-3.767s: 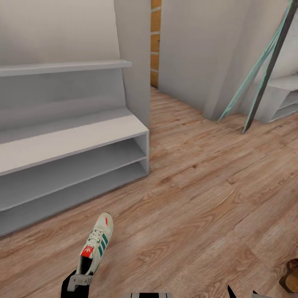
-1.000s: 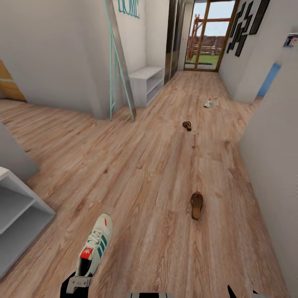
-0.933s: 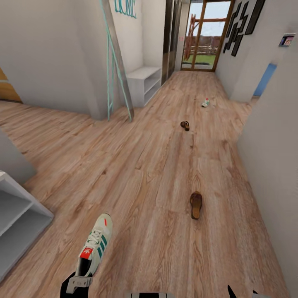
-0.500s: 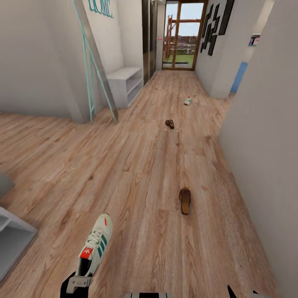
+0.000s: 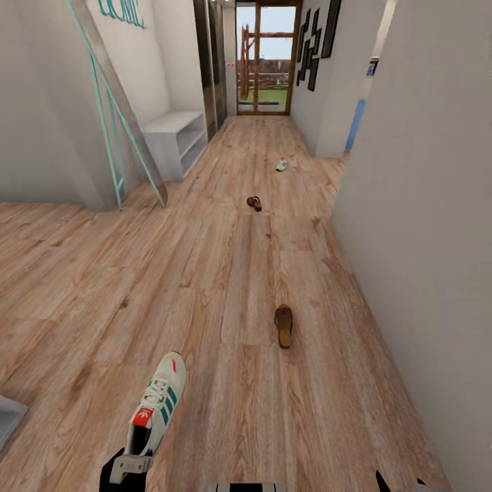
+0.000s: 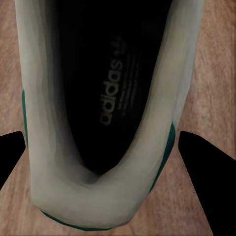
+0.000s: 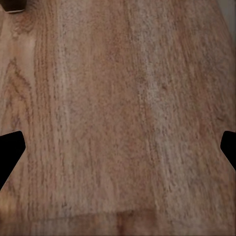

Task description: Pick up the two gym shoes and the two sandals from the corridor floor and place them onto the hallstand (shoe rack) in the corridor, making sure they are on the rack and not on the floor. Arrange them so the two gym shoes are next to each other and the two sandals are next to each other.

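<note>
Left gripper [image 5: 130, 458] is pinching a sneaker [image 5: 158, 402] by its heel, toe pointing forward above the floor [image 5: 205, 273]. Right gripper [image 7: 118, 147] is hanging spread wide. Two sandals [image 5: 283, 325] [image 5: 254, 202] and another sneaker [image 5: 282, 163] are lying down the corridor.

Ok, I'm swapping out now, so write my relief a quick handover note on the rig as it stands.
Left gripper: shut on one gym shoe, held by the heel.
Right gripper: fingertips apart over bare corridor floor.
On the floor ahead: near sandal, far sandal, second gym shoe farthest down the corridor.
Done: one shoe picked up.
Left: rack it, fetch the other three, pair them on the hallstand.
</note>
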